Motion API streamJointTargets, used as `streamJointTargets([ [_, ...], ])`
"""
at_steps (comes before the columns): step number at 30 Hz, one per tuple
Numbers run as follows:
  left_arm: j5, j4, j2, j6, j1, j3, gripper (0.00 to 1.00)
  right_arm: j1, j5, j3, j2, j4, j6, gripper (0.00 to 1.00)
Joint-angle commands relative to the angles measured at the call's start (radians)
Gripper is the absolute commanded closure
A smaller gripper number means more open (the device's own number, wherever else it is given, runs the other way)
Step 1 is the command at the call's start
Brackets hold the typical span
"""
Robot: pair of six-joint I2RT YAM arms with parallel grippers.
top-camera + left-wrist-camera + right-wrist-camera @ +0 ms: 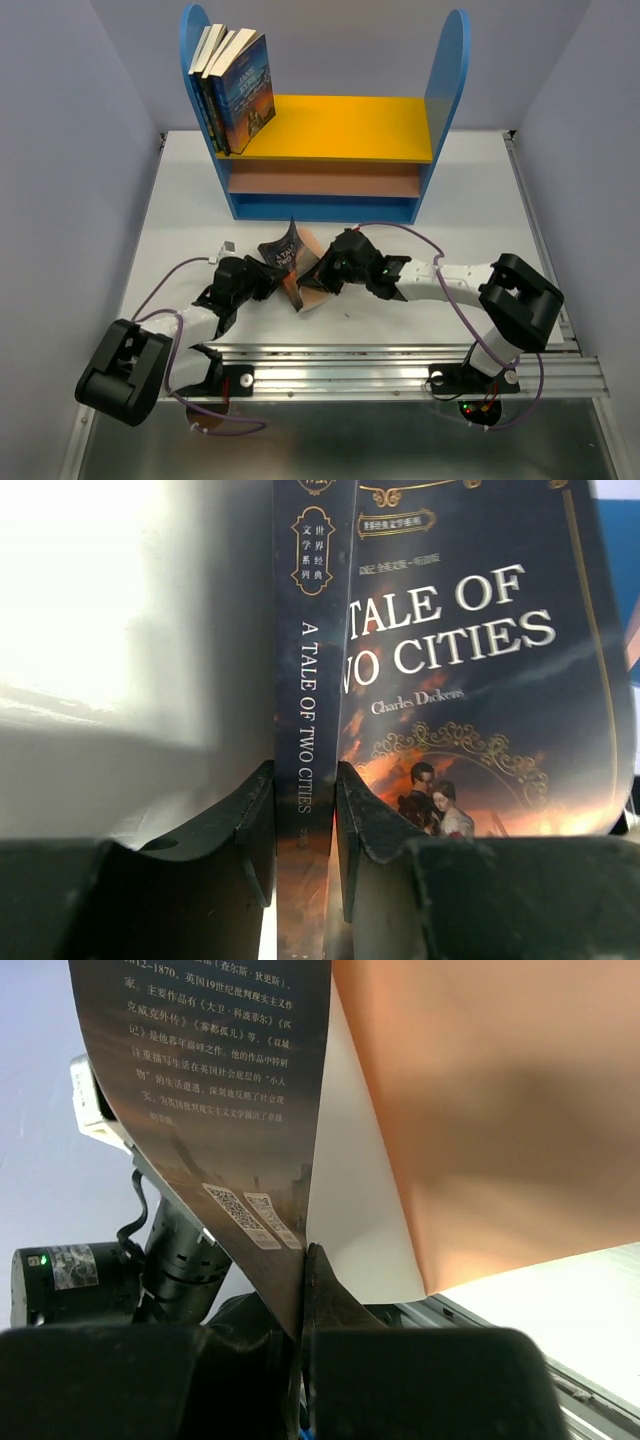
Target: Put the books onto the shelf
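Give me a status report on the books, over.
Left gripper clamping spine of A Tale of Two Cities. Right gripper pinching its cover flap. Other books on shelf; path unobstructed.

white table [480, 200], pale lavender walls [60, 120]

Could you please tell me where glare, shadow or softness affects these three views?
Left wrist: the upper left is blown out white, yet the book shows its title sharply. Right wrist: its fingers are near-black silhouettes. Top external: evenly lit, shelf crisp.
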Motion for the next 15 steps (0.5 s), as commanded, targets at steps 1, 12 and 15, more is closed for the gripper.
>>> streamJointTargets([
  [1, 0.031, 0.152, -0.055, 0.080, -0.012, 0.060, 1.00, -0.019, -0.091, -0.047, -0.007, 0.019, -0.013, 0.99],
  [12, -0.178, -0.021, -0.336, 0.381, -0.119, 0.174, 1.00, -0.108, 0.266, -0.194, -0.269, -0.197, -0.183, 0.00],
  [15, -0.200, -0.013, -0.367, 0.446, -0.136, 0.192, 1.00, -0.108, 0.410, -0.188, -0.356, -0.304, -0.223, 0.00],
])
